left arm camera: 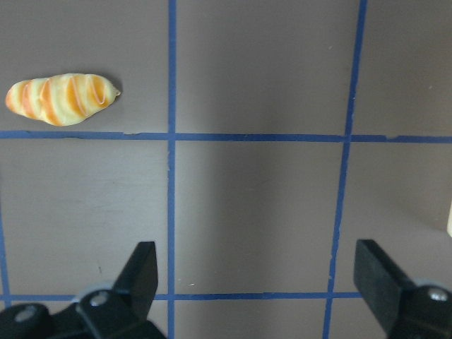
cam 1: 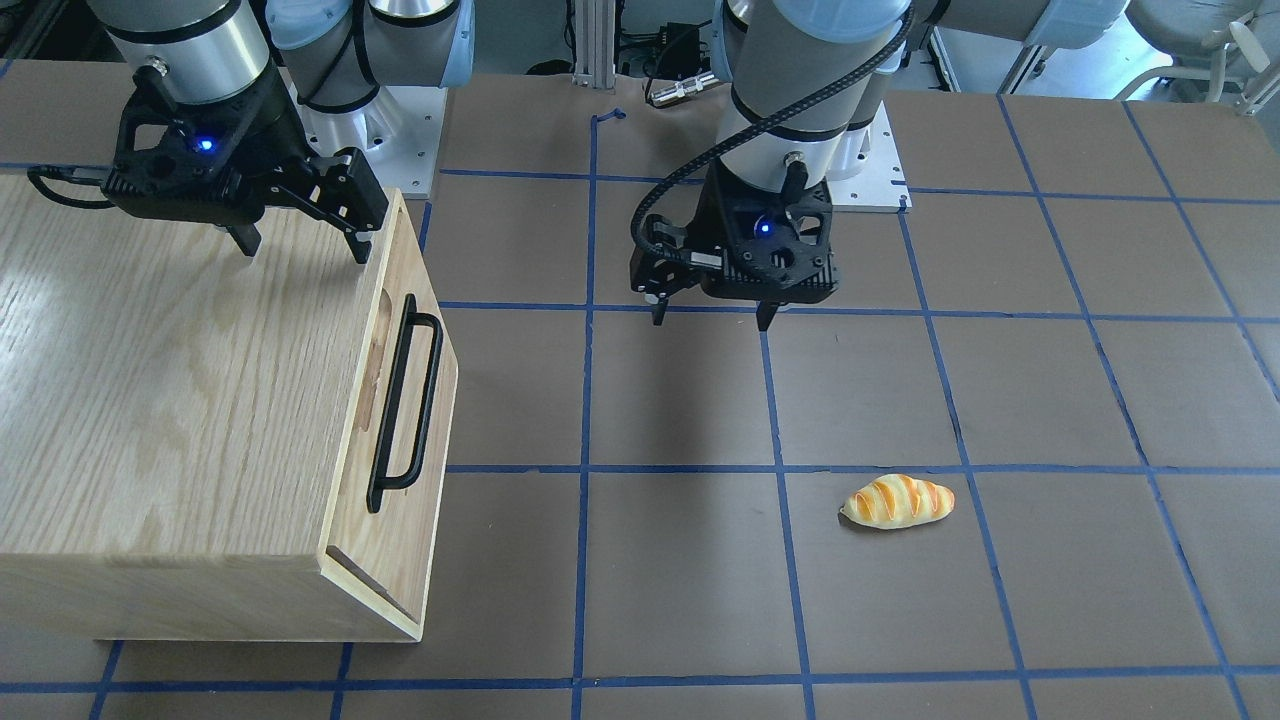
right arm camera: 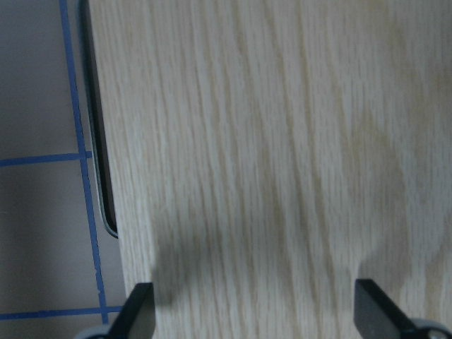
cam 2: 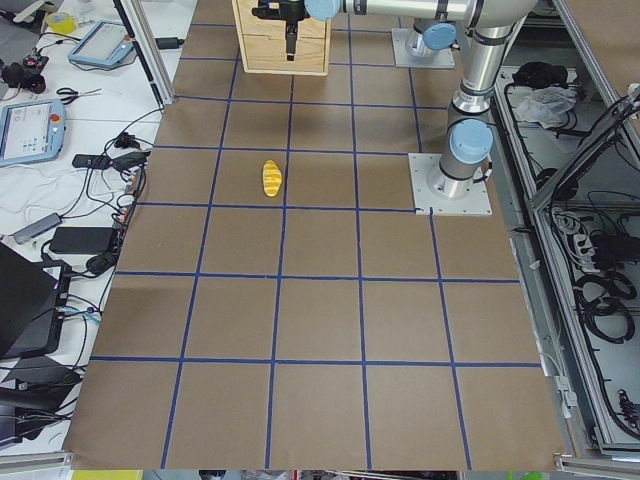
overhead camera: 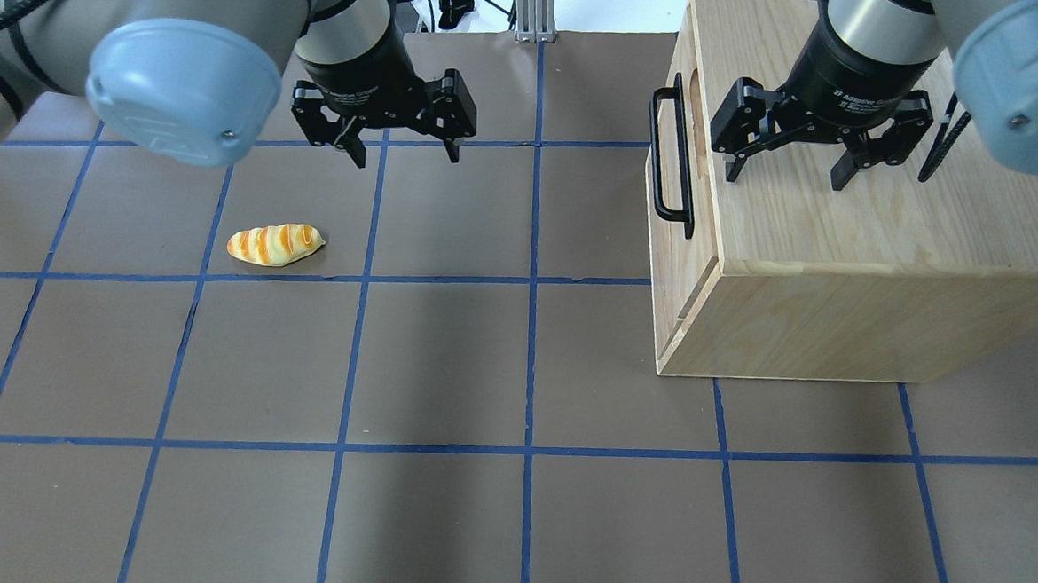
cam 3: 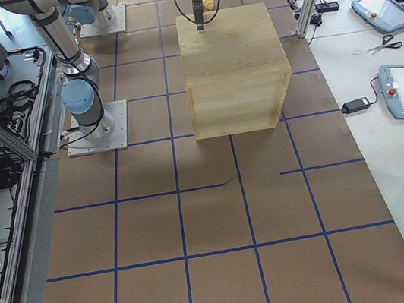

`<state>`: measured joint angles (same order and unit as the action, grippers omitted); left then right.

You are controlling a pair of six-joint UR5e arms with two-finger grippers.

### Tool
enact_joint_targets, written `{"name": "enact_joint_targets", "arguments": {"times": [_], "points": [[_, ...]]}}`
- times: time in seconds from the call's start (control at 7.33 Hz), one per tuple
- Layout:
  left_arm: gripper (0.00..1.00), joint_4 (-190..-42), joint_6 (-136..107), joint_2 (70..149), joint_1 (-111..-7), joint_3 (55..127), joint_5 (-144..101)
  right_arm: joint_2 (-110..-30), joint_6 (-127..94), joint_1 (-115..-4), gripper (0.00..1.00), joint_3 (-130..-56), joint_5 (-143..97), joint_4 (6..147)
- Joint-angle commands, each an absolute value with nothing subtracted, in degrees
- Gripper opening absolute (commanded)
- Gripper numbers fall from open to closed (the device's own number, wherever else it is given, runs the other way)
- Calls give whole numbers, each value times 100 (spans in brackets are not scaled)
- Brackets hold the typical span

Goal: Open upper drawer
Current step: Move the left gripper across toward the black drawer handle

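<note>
With the right pincer gaping wide and empty above the cabinet, whose upper drawer sat shut on the desk, a straight descent risked hitting wood, missing the handle.

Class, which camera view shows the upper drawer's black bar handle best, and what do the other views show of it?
Exterior front-facing: the black bar handle shows whole, from end to end. Overhead exterior shows it foreshortened; right wrist-mounted, only one edge; exterior left, too small to tell; exterior right and left wrist-mounted, nothing.
</note>
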<state>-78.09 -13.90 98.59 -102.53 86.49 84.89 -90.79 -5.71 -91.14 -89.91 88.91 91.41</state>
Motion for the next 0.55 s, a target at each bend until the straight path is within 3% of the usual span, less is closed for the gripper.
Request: {"name": "enact_joint_targets", "arguments": {"times": [0.0, 0.41], "points": [[100, -7393, -1512, 10045, -10397, 8648, 8025, -9079, -571, -9114, 100, -8991, 8894, 9141], [100, -6771, -1966, 10387, -10695, 8648, 7691, -9079, -571, -9114, 100, -8991, 8895, 9141]]}}
